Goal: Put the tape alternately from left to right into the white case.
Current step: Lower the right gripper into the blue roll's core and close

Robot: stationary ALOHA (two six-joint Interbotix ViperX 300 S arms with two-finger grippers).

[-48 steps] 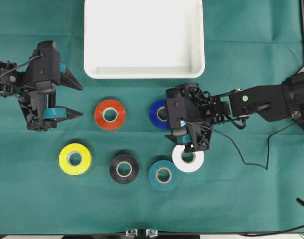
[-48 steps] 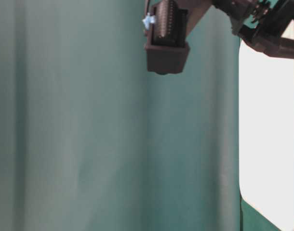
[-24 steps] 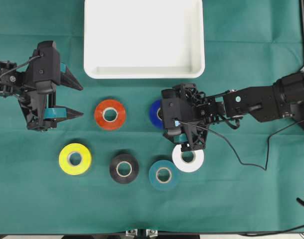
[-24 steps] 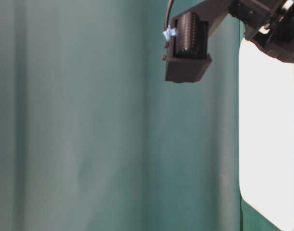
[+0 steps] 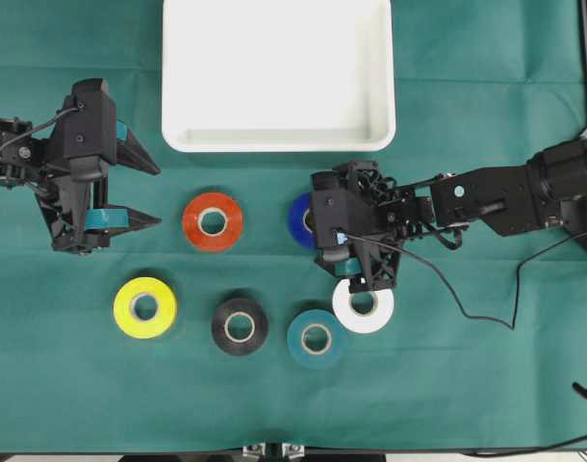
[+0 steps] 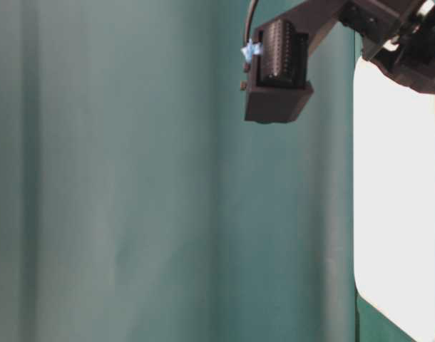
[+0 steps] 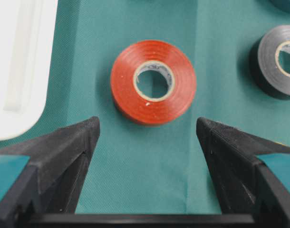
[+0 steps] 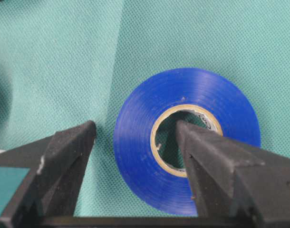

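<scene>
Blue tape roll: flat on green cloth, at 5 o'clock of the empty white case. Right gripper: spread wide, one finger in the core, the other outside the rim, not clamped. Left gripper: half-spread, holding nothing, red-orange roll at 4 o'clock.

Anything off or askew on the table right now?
Nothing stands out. Six round tape rolls lie flat on the green cloth, none damaged, and the white rectangular plastic tray sits square. The right gripper straddles the blue roll's wall.
</scene>
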